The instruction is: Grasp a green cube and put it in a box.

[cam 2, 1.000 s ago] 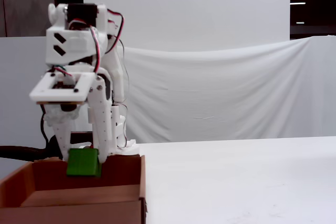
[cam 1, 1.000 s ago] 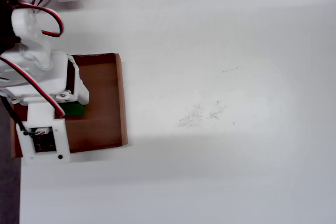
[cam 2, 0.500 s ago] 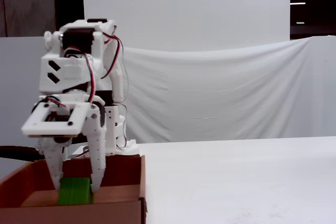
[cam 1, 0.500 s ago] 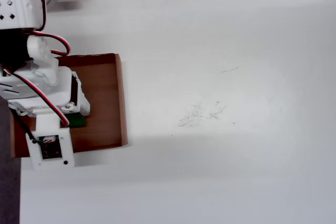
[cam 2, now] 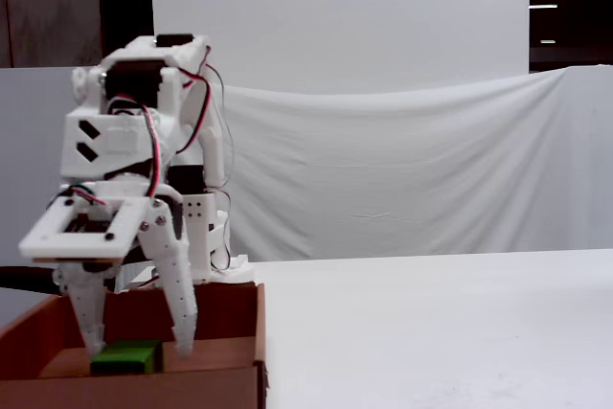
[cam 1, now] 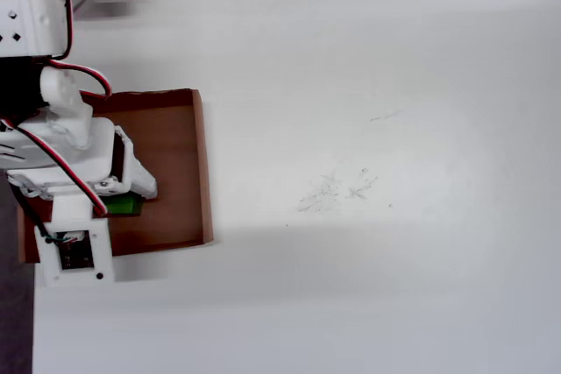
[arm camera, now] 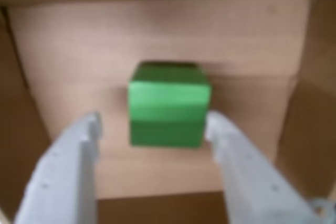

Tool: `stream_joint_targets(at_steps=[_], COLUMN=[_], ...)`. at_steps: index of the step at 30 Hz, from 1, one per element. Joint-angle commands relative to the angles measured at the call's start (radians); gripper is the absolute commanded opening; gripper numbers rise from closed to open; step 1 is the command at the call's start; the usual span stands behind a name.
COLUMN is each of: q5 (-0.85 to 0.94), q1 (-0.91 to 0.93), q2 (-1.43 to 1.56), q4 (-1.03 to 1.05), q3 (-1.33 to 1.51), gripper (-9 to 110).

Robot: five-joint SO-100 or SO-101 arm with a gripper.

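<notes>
Gripper [arm camera: 152, 129] is let go, its fingers apart beside the green cube [arm camera: 168, 109] on the box [arm camera: 68, 51] floor; lifting straight up looks best.

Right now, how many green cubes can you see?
1. The green cube sits on the floor of the box, between the open gripper fingers. In the overhead view the arm covers part of the box, so another could be hidden.

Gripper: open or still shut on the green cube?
Open. In the wrist view the gripper fingers stand apart from the green cube, with a clear gap on one side, and the cube rests on the box floor.
</notes>
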State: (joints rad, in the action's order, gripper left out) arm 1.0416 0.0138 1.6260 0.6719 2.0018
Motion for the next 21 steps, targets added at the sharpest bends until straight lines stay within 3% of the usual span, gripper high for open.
stream_joint_targets(at_steps=[1,15,21], q5=[0.018,0.043,0.150], q1=[-0.003,-0.021,-0.034], q2=[0.087,0.508,0.735], q4=[0.101,0.451,0.453], q3=[-0.080,-0.098,0.140], gripper=[27,16,15])
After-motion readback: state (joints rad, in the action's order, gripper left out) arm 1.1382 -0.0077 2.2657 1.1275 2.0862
